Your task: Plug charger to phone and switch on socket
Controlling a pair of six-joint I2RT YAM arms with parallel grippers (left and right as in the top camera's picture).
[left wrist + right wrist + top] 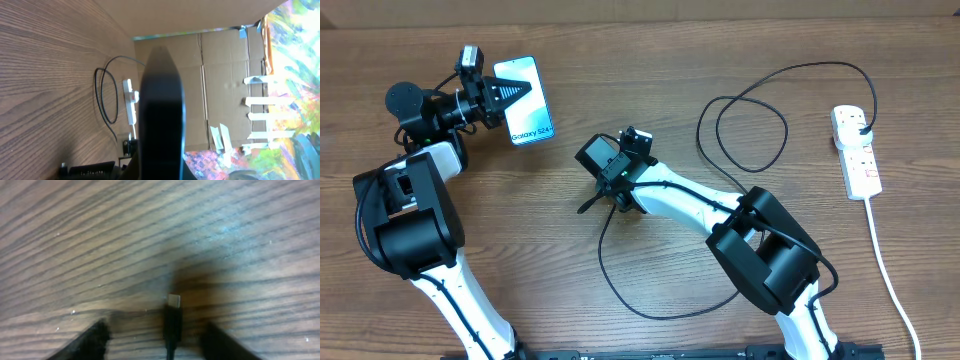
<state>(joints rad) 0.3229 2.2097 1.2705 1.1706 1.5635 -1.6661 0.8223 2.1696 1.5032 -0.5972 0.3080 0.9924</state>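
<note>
The socket [860, 160] lies far right on the counter [650, 60], the charger [172, 325] seemingly plugged in, switch unreadable. Left fingers [508, 95] clamp the phone [530, 110] far left; parted right fingers [95, 340] straddle the charger's loose tip, so connecting and switching remain.

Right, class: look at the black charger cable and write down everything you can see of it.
The charger is a thin black cable, rubbery-looking. Its black plug sits in the white socket; from there the cable loops loosely across the wooden table and curves under the right arm. Its small connector, black with a silvery tip, lies flat on the wood between the open fingers of the right claw, which do not touch it.
</note>
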